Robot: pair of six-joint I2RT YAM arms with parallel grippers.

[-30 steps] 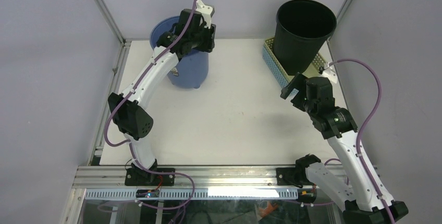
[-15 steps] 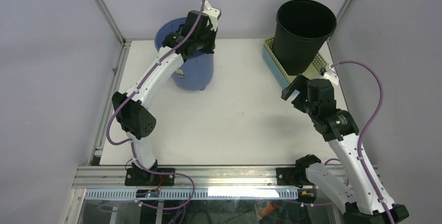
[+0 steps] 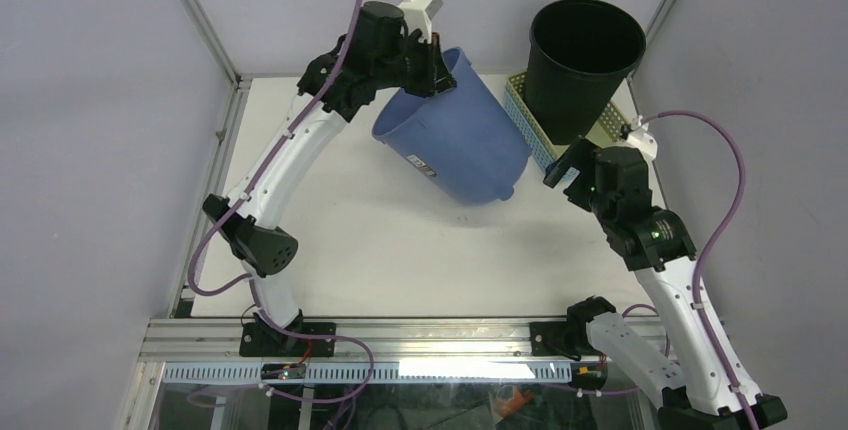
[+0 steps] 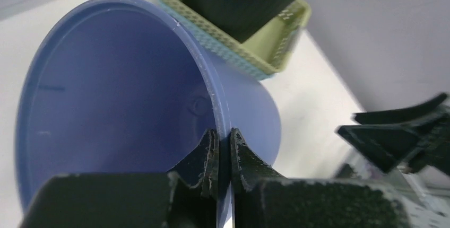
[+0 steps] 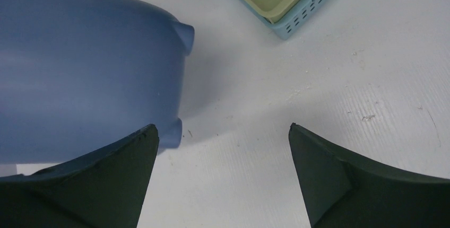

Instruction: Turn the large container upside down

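left tool (image 4: 223,156) clamped hard on rim of blue container (image 3: 455,140), one finger inside wall, one outside: rim pinch gives pivot for flip. container hangs below tool, tilted, apparently off surface (image 3: 400,250). right tool (image 5: 220,132) wide open, empty, container base just beside it, probably waiting to assist.
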